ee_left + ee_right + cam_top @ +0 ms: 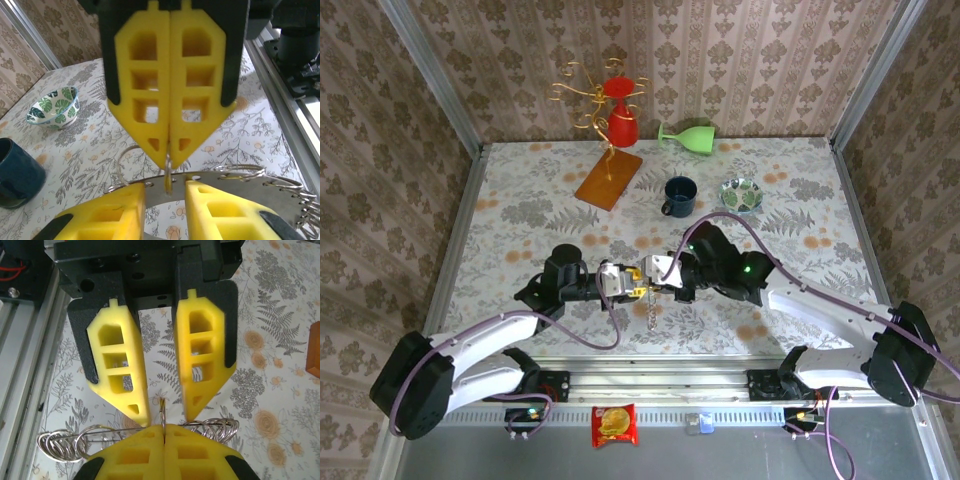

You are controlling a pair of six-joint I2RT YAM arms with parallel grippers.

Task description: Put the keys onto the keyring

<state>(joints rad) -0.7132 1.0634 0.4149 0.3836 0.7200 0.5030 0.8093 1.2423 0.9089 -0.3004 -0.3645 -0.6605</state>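
My two grippers meet nose to nose above the middle of the table. The keyring (235,192), a flat grey plate with holes, hangs level between them, with clusters of wire loops (60,445) at its ends. A small split ring (163,410) stands upright in one of its holes. My right gripper (164,429) is shut on this ring (168,172), pads pressed together. My left gripper (165,192) is open, its yellow fingers (107,217) either side of that ring and just short of the plate. Some of the wire loops reach toward the front of the table. I cannot pick out the keys among the loops.
A dark blue mug (679,196) and a small leaf-patterned bowl (741,193) stand behind the grippers. At the back are a green glass on its side (687,136) and a red glass on a gold wire stand (620,115) with a wooden base (608,178).
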